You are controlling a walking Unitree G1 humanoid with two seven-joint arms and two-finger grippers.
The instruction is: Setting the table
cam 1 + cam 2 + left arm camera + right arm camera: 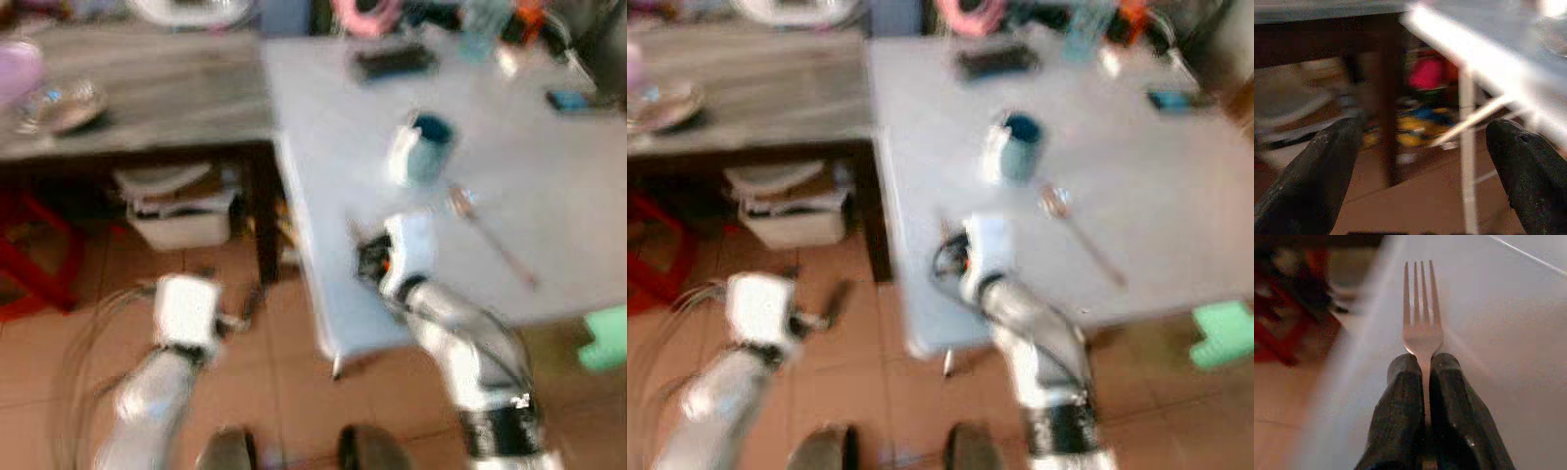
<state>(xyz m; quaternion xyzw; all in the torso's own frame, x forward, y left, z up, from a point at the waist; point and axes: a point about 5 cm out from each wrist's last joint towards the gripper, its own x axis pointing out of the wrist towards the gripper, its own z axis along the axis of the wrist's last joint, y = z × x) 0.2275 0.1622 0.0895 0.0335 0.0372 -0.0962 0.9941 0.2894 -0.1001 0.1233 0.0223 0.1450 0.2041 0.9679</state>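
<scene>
A silver fork (pixel 1422 328) sticks out from between the two black fingers of my right gripper (pixel 1424 363), which is shut on its handle. That gripper (pixel 370 257) hovers over the near left part of the white table (pixel 549 196). On the table stand a teal and white mug (pixel 423 147) and a long spoon (pixel 485 231). My left gripper (pixel 1425 147) is open with nothing between its fingers, low beside the table over the floor; its white wrist (pixel 186 311) sits at lower left. The eye views are blurred.
A wooden side table (pixel 147 93) with a shiny bowl (pixel 59 106) stands at the left, with a white box (pixel 181 211) under it. A red stool (pixel 34 259) is far left. Clutter lines the white table's far edge. A green thing (pixel 607 338) lies at right.
</scene>
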